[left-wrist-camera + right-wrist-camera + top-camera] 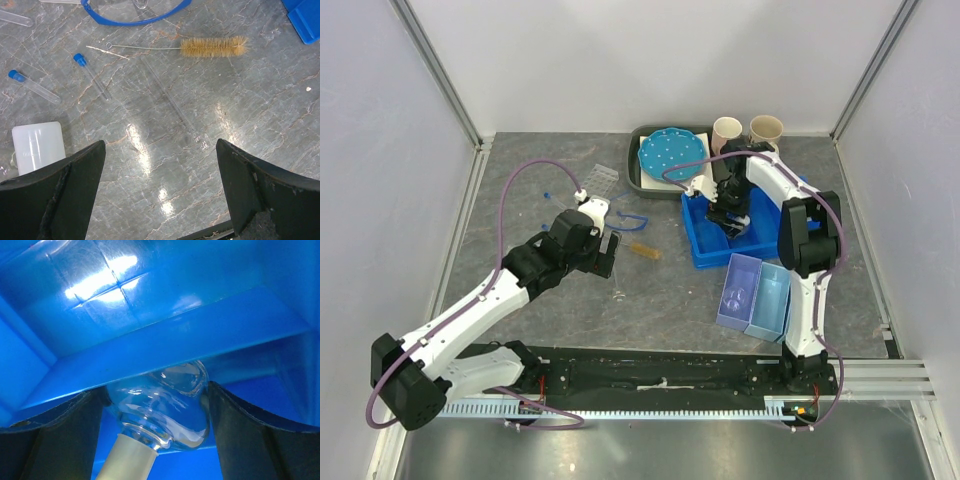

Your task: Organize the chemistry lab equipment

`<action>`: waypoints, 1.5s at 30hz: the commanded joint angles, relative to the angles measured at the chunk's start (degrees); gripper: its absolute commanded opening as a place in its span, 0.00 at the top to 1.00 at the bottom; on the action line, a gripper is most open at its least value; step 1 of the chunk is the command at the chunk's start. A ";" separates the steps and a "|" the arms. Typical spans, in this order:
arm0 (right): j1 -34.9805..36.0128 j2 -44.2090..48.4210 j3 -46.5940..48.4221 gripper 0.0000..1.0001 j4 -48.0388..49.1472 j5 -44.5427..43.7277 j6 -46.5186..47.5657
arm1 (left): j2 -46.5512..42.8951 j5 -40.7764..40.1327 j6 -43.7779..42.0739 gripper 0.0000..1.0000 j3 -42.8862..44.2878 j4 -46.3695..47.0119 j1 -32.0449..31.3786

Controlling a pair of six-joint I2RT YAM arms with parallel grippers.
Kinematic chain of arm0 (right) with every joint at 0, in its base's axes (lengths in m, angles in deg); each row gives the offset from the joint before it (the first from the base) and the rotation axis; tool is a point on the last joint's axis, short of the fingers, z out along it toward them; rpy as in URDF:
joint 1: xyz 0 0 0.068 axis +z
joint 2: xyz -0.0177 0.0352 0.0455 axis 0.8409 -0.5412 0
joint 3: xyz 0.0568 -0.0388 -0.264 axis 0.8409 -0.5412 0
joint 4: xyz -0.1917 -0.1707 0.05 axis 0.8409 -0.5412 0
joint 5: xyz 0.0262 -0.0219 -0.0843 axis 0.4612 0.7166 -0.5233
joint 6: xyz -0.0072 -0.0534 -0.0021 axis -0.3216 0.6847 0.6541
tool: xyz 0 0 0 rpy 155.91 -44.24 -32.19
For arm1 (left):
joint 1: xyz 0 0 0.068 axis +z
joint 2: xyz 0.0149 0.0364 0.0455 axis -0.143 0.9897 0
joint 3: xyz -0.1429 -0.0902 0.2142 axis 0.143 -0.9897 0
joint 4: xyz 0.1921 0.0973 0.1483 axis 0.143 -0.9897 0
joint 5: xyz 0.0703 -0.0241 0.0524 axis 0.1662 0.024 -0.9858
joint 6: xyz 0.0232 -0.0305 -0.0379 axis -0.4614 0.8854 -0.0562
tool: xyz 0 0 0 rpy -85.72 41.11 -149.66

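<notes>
flask (165,407) in tray (704,250); brush (214,46) right of tubes (93,78)

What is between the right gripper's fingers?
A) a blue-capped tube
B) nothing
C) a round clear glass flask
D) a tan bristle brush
C: in the right wrist view the right gripper opens around the round clear glass flask inside the blue plastic bin.

2 mugs (727,130), 2 blue-capped tubes (92,77), 1 brush (214,46)

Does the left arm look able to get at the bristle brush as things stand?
Likely yes: the left gripper is open, the brush lies just ahead, only a thin glass rod between.
</notes>
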 commanded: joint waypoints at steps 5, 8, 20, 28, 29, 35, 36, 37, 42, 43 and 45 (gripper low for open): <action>-0.10 1.38 4.13 0.02 -2.30 0.67 2.75 | 0.22 -1.00 -2.13 0.02 -0.04 1.88 -0.22; -0.18 3.31 5.54 0.02 -3.00 1.37 2.13 | 0.22 -0.92 -2.04 0.02 0.04 1.79 -0.13; -0.01 16.46 6.26 0.02 -4.41 7.60 -5.77 | -0.92 -0.13 -1.61 0.02 -0.04 1.88 -0.13; -0.18 42.66 -24.53 0.02 23.15 12.98 -26.05 | -1.71 10.64 2.68 0.01 0.30 3.29 0.83; -0.27 47.74 -27.99 0.02 32.33 9.41 -35.22 | -2.49 13.03 4.27 0.01 0.48 3.37 1.09; -2.64 57.01 -44.54 0.02 43.75 15.77 -44.63 | -3.30 21.33 21.05 0.02 -3.29 7.60 1.27; -4.21 57.62 -45.68 0.02 44.63 18.66 -45.67 | -1.12 20.54 24.55 0.03 -3.47 6.98 1.27; -5.01 58.33 -47.96 0.02 45.85 20.08 -46.03 | 0.21 18.35 26.07 0.05 -3.47 5.93 1.27; -8.44 61.58 -51.67 0.02 49.12 23.43 -47.00 | 10.40 15.78 29.24 0.15 -1.54 2.58 1.19; -8.79 61.85 -52.54 0.02 49.29 23.87 -47.18 | 13.29 14.13 29.24 0.16 -1.19 2.67 1.18; -9.76 62.11 -53.33 0.02 49.56 24.92 -47.27 | 16.20 11.41 28.63 0.20 0.04 2.15 1.10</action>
